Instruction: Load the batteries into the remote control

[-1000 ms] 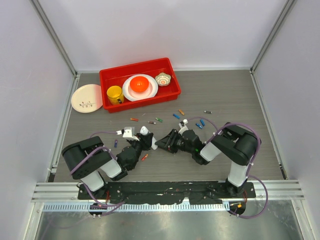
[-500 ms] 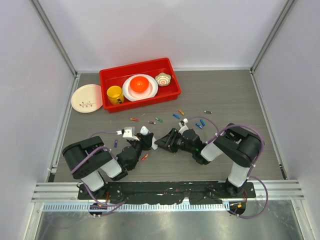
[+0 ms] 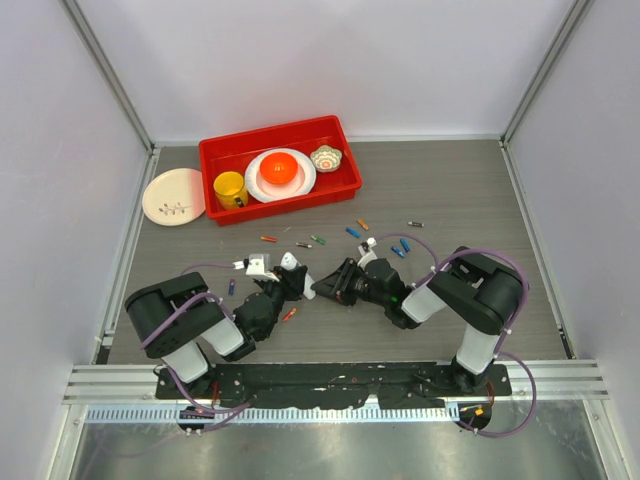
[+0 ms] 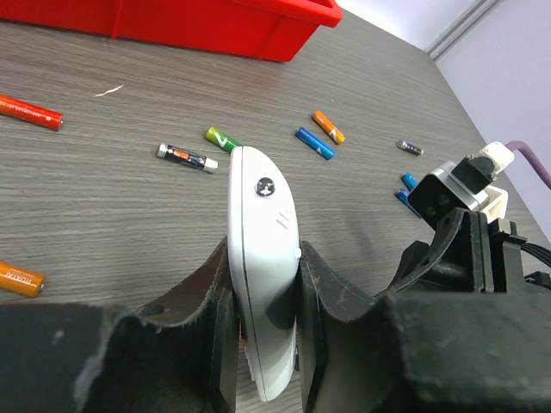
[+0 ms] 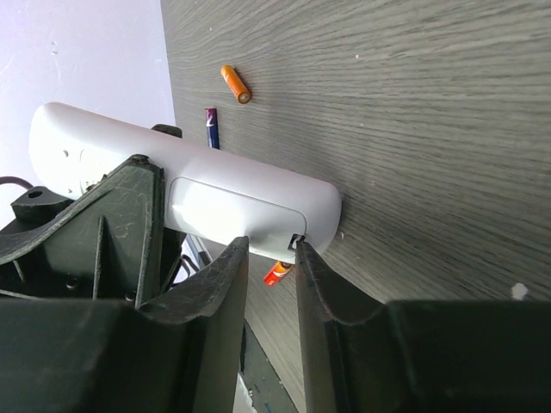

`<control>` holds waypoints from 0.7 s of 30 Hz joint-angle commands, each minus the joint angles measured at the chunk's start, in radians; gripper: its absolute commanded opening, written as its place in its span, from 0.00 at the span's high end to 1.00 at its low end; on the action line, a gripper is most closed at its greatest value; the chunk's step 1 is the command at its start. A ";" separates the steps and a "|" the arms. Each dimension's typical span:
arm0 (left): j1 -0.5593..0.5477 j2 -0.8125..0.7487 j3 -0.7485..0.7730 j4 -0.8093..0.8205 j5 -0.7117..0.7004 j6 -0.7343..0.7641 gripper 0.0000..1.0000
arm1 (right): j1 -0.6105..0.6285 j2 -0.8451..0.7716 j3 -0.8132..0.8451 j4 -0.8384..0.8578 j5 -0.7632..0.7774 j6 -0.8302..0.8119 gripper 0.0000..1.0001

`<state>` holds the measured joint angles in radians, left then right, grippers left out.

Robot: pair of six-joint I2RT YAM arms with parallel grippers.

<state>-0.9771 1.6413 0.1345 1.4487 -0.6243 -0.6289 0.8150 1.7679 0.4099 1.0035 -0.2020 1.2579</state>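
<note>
Grey wood-grain table [image 3: 450, 180] between pale walls. From above, ten small cylindrical batteries [image 3: 318, 239] lie loose. Eight are scattered in a band beyond the arms, one purple battery [image 3: 231, 287] lies left of the grippers, and one red-orange battery [image 3: 290, 314] lies beside the left arm. At the far side, one red plastic tray [image 3: 270, 131] holds one yellow mug [image 3: 230, 188], one white plate [image 3: 303, 180] bearing a round orange object, and one small patterned bowl [image 3: 326, 157]. One cream plate [image 3: 173, 196] sits just outside the tray.

The wrist cameras show the grip best. In the left view, the left gripper [image 4: 265, 249] clamps the single slim white plastic remote control [image 4: 263, 206] by its long edges, above the table. The right view alone shows the remote's smooth back and outlined cover panel. There the right gripper [image 5: 271, 249] has its fingers narrowly parted around nothing, tips at the remote's rounded end.
</note>
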 commanded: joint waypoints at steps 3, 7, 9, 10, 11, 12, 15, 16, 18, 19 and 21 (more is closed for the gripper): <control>-0.015 0.035 -0.007 0.098 0.034 0.011 1.00 | 0.004 -0.004 0.036 0.096 0.010 0.000 0.70; -0.018 0.043 -0.009 0.098 0.037 0.003 1.00 | 0.006 -0.016 0.044 0.087 0.009 -0.011 0.72; -0.023 0.045 -0.010 0.098 0.034 0.000 1.00 | 0.004 -0.021 0.049 0.078 0.010 -0.017 0.73; -0.023 0.045 -0.010 0.098 0.032 0.000 1.00 | 0.004 -0.022 0.049 0.076 0.009 -0.015 0.73; -0.025 0.045 -0.010 0.098 0.032 0.000 1.00 | 0.004 -0.022 0.049 0.076 0.009 -0.017 0.73; -0.025 0.042 -0.010 0.098 0.032 0.001 1.00 | 0.004 -0.024 0.047 0.076 0.009 -0.017 0.73; -0.028 0.043 -0.010 0.098 0.031 0.003 1.00 | 0.004 -0.027 0.047 0.076 0.010 -0.018 0.74; -0.029 0.045 -0.010 0.098 0.031 0.003 1.00 | 0.004 -0.030 0.046 0.075 0.010 -0.021 0.74; -0.032 0.046 -0.010 0.098 0.031 0.006 1.00 | 0.004 -0.039 0.049 0.072 0.010 -0.025 0.74; -0.034 0.048 -0.010 0.096 0.031 0.008 1.00 | 0.004 -0.042 0.050 0.069 0.010 -0.026 0.74; -0.035 0.049 -0.009 0.098 0.031 0.006 1.00 | 0.004 -0.053 0.055 0.057 0.010 -0.037 0.74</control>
<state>-0.9825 1.6539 0.1345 1.4609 -0.6373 -0.6453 0.8150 1.7714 0.4118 0.9867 -0.1970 1.2392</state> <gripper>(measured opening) 0.297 0.261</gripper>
